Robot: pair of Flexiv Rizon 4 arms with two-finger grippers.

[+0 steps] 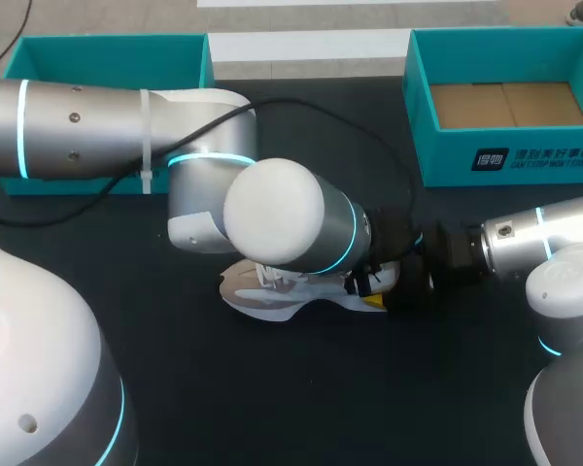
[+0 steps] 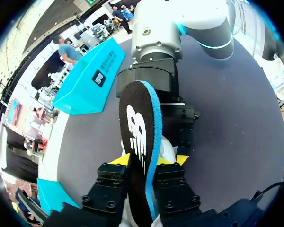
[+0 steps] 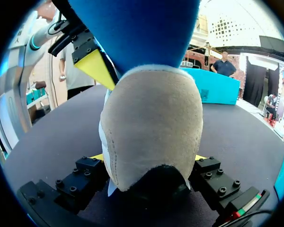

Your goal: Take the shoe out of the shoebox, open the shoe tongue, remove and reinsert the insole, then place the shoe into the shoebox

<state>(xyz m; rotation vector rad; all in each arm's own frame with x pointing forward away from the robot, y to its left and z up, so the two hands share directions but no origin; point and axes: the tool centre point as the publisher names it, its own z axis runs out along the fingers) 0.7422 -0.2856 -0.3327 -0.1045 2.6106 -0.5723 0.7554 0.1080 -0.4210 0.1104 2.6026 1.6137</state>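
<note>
A white and beige shoe (image 1: 272, 296) lies on the black table, mostly hidden under my left arm's wrist. My right gripper (image 1: 408, 282) comes in from the right. In the right wrist view the shoe's heel (image 3: 151, 132) fills the gap of that gripper (image 3: 148, 157), and both fingers press on its sides. The black insole (image 2: 139, 137) with a blue edge stands upright out of the shoe (image 2: 166, 149), with my left gripper (image 2: 150, 159) shut on it. From the right wrist view the insole's blue underside (image 3: 137, 28) rises above the heel.
A teal shoebox (image 1: 447, 146) with a brown cardboard floor stands at the back right. A second teal box part (image 1: 107, 58) sits at the back left, behind my left arm. Bare black table lies in front of the shoe.
</note>
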